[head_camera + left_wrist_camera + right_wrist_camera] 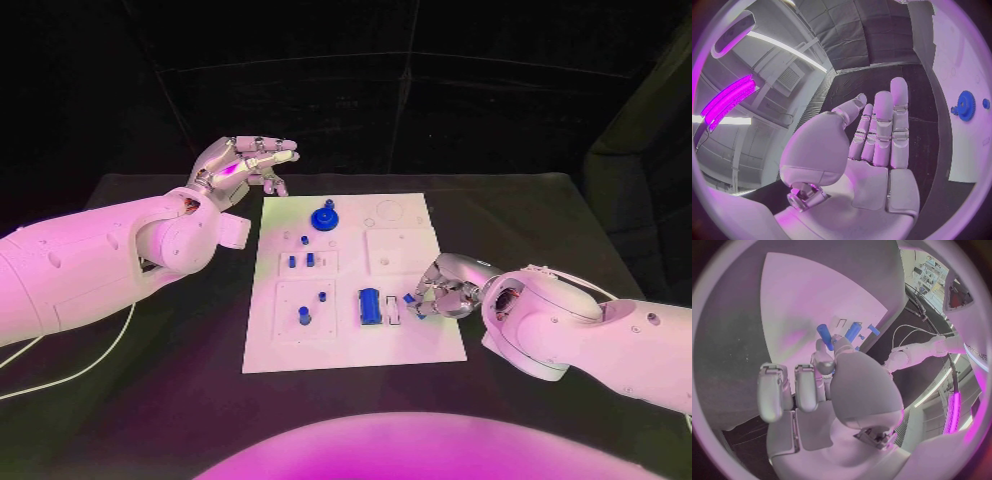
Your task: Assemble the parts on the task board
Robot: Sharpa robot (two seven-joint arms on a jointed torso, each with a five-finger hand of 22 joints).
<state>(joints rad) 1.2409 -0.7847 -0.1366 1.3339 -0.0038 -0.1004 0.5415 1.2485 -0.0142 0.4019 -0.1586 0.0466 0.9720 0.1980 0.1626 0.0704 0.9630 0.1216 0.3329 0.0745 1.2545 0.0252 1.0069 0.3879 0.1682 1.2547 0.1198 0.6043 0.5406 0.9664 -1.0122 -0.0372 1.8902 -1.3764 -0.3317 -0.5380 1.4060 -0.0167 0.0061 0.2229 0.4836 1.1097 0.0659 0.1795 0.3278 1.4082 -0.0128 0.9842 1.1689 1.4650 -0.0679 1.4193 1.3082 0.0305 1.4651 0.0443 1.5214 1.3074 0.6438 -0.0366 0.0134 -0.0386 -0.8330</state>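
Observation:
The white task board [411, 345] lies mid-table. On it stand a blue gear [325, 217], several small blue pegs [306, 240] and a larger blue cylinder [369, 305] beside a white slot. My right hand [447, 290] is held above the board's right edge, thumb and a finger pinched together on a small blue part [410, 298] next to the cylinder [824, 335]. My left hand [245, 165] hovers off the board's far left corner, fingers [879, 125] straight and apart, holding nothing. The gear [966, 105] lies to the right of that left hand.
The black table [173, 400] surrounds the board. A white cable [87, 365] runs over its left side under my left arm. Square recessed plates [400, 250] occupy parts of the board's left and right sides.

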